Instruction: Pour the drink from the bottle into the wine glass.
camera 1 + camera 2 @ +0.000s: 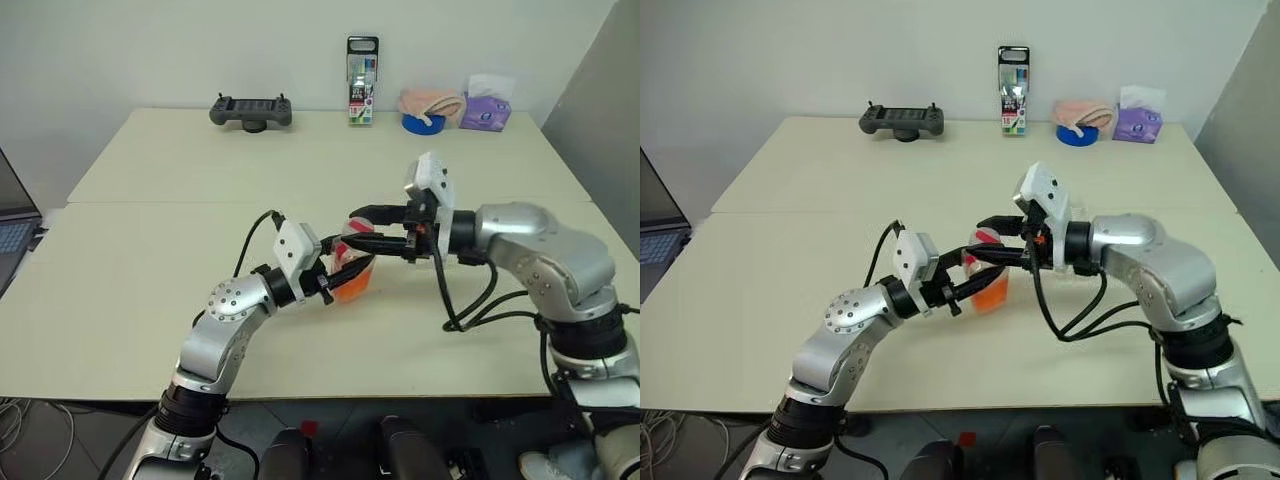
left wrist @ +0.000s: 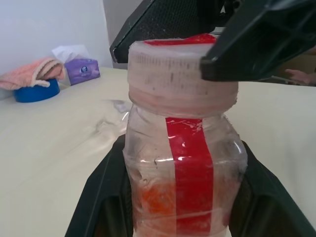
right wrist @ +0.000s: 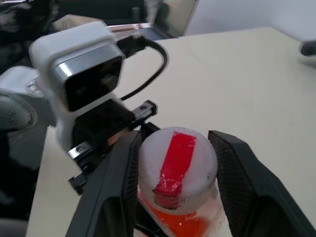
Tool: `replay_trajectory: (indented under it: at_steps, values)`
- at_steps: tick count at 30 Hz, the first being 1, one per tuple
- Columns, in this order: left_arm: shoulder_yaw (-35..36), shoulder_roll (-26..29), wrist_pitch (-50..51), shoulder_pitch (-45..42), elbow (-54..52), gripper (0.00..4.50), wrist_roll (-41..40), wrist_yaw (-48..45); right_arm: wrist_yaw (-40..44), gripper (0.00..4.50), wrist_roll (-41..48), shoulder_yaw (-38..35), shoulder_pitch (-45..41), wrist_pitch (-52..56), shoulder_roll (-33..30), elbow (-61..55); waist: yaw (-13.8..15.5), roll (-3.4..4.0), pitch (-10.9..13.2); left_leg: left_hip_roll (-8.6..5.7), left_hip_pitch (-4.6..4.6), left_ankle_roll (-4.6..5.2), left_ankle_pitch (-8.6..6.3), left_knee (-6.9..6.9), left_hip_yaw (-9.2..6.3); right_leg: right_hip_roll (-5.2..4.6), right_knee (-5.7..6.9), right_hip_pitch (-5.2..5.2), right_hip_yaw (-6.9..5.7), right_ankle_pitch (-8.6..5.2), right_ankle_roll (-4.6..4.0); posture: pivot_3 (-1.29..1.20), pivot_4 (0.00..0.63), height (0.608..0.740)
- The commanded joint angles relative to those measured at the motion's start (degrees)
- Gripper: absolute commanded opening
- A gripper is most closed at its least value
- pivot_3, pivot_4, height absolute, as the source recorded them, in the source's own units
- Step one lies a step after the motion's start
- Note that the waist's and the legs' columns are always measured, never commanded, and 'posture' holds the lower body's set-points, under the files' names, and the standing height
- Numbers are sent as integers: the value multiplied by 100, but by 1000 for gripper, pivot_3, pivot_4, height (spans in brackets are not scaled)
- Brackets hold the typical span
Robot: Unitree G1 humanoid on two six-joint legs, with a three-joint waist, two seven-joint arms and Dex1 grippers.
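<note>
The small clear plastic bottle (image 1: 352, 272) with a squarish body, pinkish-white cap (image 2: 180, 74) and red label strip sits above the front half of the pale beige counter (image 1: 150, 290), near its middle, gripped between the robot's two arms. Translucent orange drink (image 1: 350, 288) fills its lower part. The left claw (image 1: 335, 277) is clamped shut around the bottle's body, one black finger on each side, as the left wrist view shows. The right claw (image 3: 173, 177) reaches in from the right with its fingers set either side of the cap; they stand partly open, and in the right wrist view they look to be just touching the cap's sides, though whether they press firmly cannot be told.

The step in hand appears to be unscrewing the cap, which is on the bottle with the red tape running over its top.

The clear wine glass can be faintly made out on the counter, so where the pour should land is known. At the far edge lie a dark handheld controller (image 1: 251, 110), a tall marker pack (image 1: 362, 80), a blue tape roll (image 1: 422, 123) and a purple tissue box (image 1: 486, 108).

The risks lie in the grip. If the right claw turns before it bites, it would slip on the ribbed cap. A hard twist could spin the bottle in the left claw or tilt it, and the thin plastic, squeezed, might spurt drink once the cap loosens.
</note>
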Motion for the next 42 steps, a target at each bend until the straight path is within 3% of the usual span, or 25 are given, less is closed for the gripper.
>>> replay_trajectory:
  at_steps: [1,5,8,13,19,24,31,42]
  values:
    - [145,-95,46,-317,-68,1842,-277,-77,1946,1849,-97,697,-469,-954,-52,318,-6,0,0,1,1,0,0,0,1,0,1,0,1,0,0,0,150,740]
    - [-9,-82,439,-381,-220,1841,-597,-468,3444,1849,9,1114,-953,-1618,61,833,-4,0,4,1,-1,0,0,-2,0,0,-3,0,0,0,0,0,150,740]
    - [-25,-45,866,-387,-411,1838,-950,-700,3624,1849,355,1542,-1177,-1891,-137,999,-2,2,5,0,-2,0,0,-2,-1,-3,-2,0,0,0,0,0,150,740]
    - [42,-94,878,-408,-427,1818,-904,-697,3482,1849,278,982,-1594,-1220,297,1646,-1,2,8,1,0,-1,0,2,-1,-3,4,-1,2,0,0,0,150,740]
    - [26,-229,622,-408,-173,1787,-538,-493,2097,3894,48,-14,-1416,-919,366,1363,22,2,9,0,-5,-3,1,3,-9,-6,1,-1,-2,0,0,0,150,740]
    - [3,-248,519,-477,31,1786,-439,-457,1144,3921,-513,-220,-910,-795,-107,620,73,2,9,-10,-15,-4,0,3,-8,-18,-5,-3,-3,1,-1,0,150,740]
    - [44,-207,479,-769,440,1786,-147,-293,-665,3921,-418,-793,93,755,-381,-1376,70,2,9,-7,-65,-5,1,10,-8,-15,14,-60,-1,6,-9,0,150,740]
    - [74,-166,391,-871,728,1786,64,-121,-3347,3921,-441,-1021,562,2784,1014,-2688,25,2,9,-7,-70,-7,3,14,-6,-11,13,-61,1,17,-26,0,150,740]
